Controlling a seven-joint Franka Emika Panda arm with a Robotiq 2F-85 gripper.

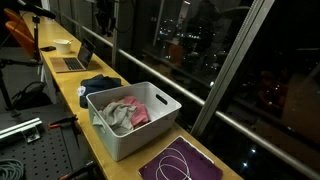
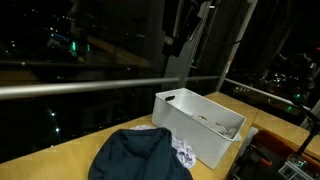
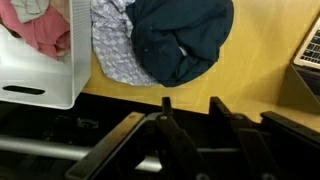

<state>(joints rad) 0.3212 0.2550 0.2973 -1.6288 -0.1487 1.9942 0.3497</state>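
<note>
My gripper point(image 3: 190, 102) hangs high above the wooden table's window edge, its two dark fingers apart with nothing between them. Below it in the wrist view lies a dark blue garment point(image 3: 180, 40), crumpled on the table, partly covering a pale patterned cloth point(image 3: 112, 45). Left of those stands a white plastic bin point(image 3: 78, 50) holding a pink cloth point(image 3: 45, 30). In both exterior views the dark garment point(image 1: 100, 85) point(image 2: 140, 155) lies right beside the bin point(image 1: 150, 135) point(image 2: 195, 135). The gripper point(image 2: 178, 38) shows as a dark shape well above the bin.
A laptop point(image 1: 75, 60) point(image 3: 308, 45) lies open further along the table, with a white bowl point(image 1: 63, 45) beyond it. A purple mat point(image 1: 180, 162) with a white cord sits on the bin's other side. Dark windows with a metal rail point(image 2: 80, 88) border the table.
</note>
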